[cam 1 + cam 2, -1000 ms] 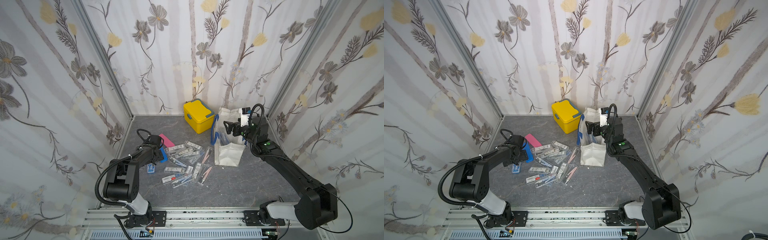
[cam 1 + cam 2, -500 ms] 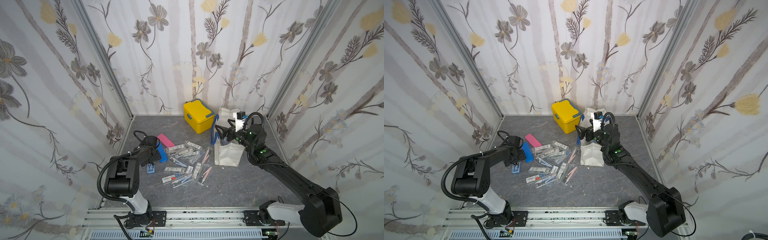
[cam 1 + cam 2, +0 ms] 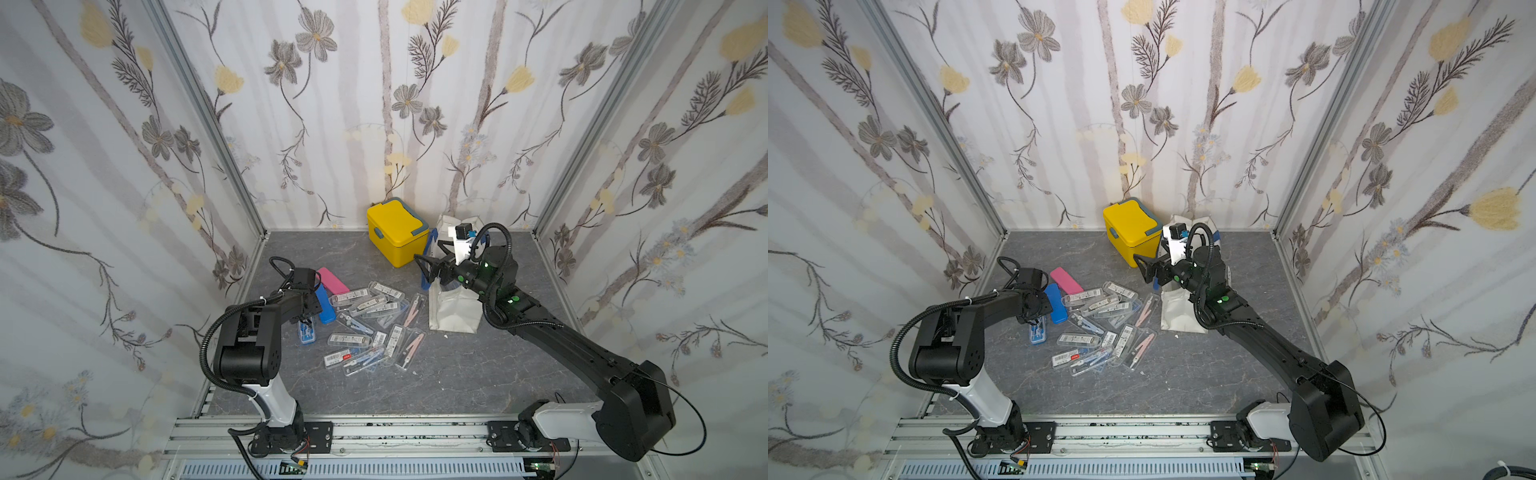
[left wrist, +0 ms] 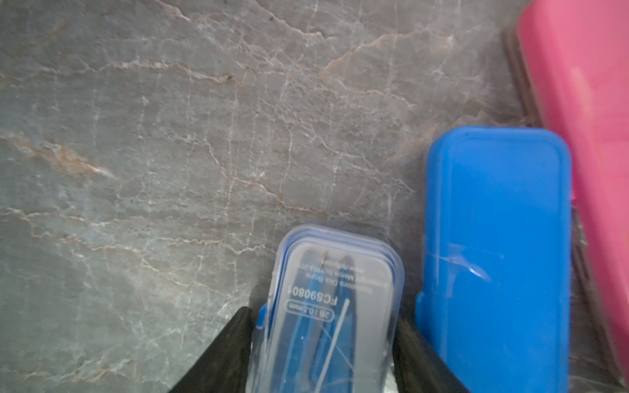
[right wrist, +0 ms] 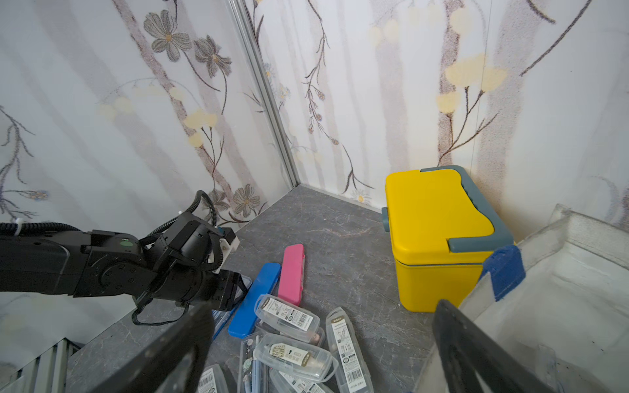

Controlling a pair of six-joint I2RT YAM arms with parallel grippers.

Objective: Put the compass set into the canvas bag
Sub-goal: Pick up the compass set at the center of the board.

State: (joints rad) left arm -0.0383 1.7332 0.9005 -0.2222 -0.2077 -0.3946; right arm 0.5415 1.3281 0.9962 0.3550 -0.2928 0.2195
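On the table, left hand closing on compass set; right hand spread, empty.

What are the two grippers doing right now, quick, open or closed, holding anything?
Left gripper: closing on the clear-cased compass set.
Right gripper: open, empty, by the canvas bag.

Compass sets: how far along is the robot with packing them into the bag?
Done: some clear cases bagged; inside the canvas bag is hard to read. In hand: left fingers closing on one blue compass case, not yet lifted; right fingers open by the bag. Left: the loose cases.
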